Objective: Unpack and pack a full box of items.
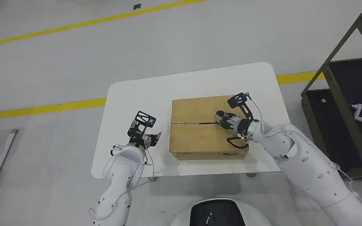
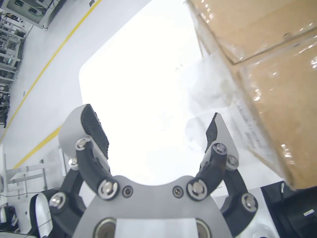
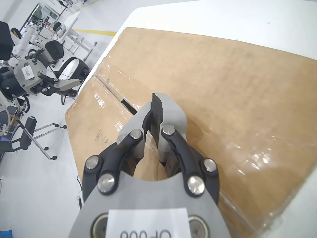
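Right claw (image 3: 154, 108) closed on top of the box (image 1: 195, 127), left claw (image 2: 151, 116) open beside it.

We see the right claw's fingers pressed together, tips at the taped seam between the box's shut flaps; if they pinch the tape, we cannot tell. The box stands on the white table (image 1: 133, 101), toward the robot's right, with its near edge close to the table's front edge. The left claw hangs with its fingers spread over bare tabletop, near the box's left wall but not touching it. Free table surface lies left of the box and behind it.
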`<state>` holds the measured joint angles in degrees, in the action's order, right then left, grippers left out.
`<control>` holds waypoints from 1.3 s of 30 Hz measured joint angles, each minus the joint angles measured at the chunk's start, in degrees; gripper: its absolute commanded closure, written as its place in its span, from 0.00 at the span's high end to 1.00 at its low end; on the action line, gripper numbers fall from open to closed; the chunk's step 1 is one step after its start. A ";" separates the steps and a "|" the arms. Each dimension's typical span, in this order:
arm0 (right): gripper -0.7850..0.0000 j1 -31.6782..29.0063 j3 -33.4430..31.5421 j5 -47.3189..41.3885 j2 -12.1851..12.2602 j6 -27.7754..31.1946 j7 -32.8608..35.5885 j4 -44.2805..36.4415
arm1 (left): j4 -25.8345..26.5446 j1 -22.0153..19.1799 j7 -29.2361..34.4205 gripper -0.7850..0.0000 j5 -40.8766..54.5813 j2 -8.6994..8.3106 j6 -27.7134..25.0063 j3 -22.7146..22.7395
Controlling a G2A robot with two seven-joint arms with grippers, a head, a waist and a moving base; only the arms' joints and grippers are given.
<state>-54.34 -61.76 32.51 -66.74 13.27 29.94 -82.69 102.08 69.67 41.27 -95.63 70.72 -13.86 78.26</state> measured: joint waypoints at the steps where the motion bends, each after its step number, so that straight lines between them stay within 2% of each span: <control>1: 0.00 -0.07 -0.04 0.08 0.00 -0.02 0.07 -0.04 | -0.87 0.29 -0.79 1.00 -0.94 -0.10 -0.88 -0.08; 8: 0.00 -0.30 -0.47 0.55 -0.02 -0.25 0.57 -0.45 | -9.33 -0.47 -8.61 1.00 -2.53 0.26 -1.74 -3.86; 12: 0.00 -0.46 -0.74 0.66 -0.05 -0.44 0.76 -0.68 | -14.25 -2.80 -13.25 1.00 -2.80 0.98 1.86 -6.34; 18: 0.00 -0.79 -0.95 0.75 -0.13 -0.89 0.87 -1.05 | -18.78 -6.16 -17.66 1.00 3.42 2.16 7.52 -7.64; 24: 0.00 -0.91 -1.10 0.84 -0.22 -1.04 0.93 -1.41 | -20.16 -7.57 -21.44 1.00 7.32 2.79 10.79 -7.34; 31: 0.00 -0.87 -1.06 0.89 -0.37 -0.97 1.02 -1.59 | -19.07 -7.10 -24.65 1.00 12.87 3.17 13.27 -5.31; 39: 0.00 -0.84 -1.11 0.94 -0.52 -0.84 1.24 -1.49 | -16.76 -6.79 -26.64 1.00 19.46 3.44 12.69 -3.72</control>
<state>-55.18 -62.88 33.45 -67.26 12.43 31.18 -84.17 85.31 62.88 14.63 -76.17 74.15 -1.17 74.55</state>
